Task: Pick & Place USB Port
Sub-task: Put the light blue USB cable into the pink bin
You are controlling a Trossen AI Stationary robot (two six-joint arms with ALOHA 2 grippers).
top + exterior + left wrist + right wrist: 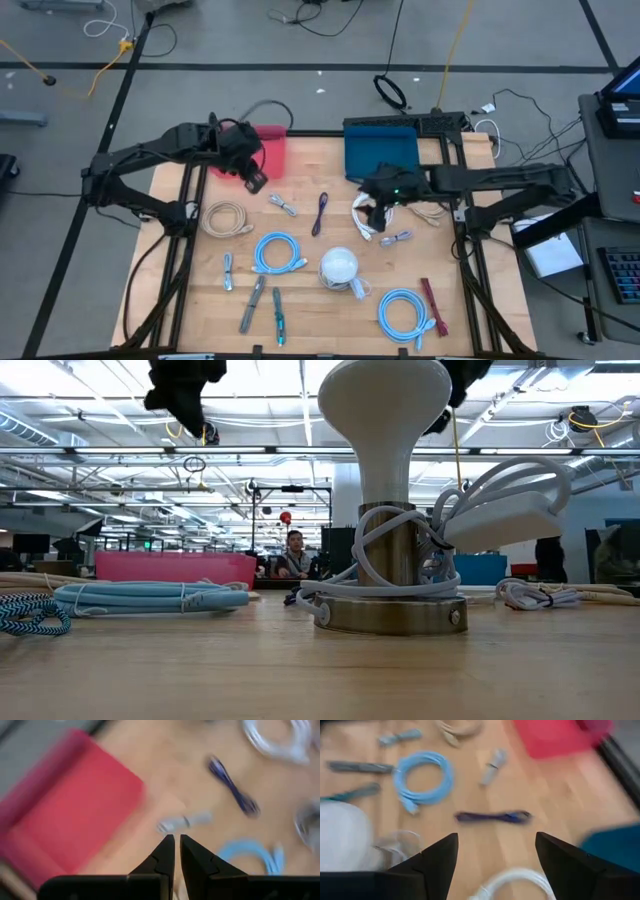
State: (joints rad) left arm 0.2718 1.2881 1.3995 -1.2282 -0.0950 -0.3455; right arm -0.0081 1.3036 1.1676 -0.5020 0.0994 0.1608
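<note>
End effectors are seen above the surface (300, 150): left end effector (177, 839) clenched empty near the red bin (268, 150), right end effector (495, 851) released; the grey USB adapter (283, 204) lies at the left one's four o'clock.

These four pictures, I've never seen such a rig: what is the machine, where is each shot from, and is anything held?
Two dark robot arms work at a wooden table. One picture looks straight down, one sits at tabletop level, and two ride on the wrists. The left end effector hangs shut beside the red bin, holding nothing. The right end effector is open and empty near the blue bin. On the table lie coiled blue cables, a purple cable, a small grey cable and a white lamp.
</note>
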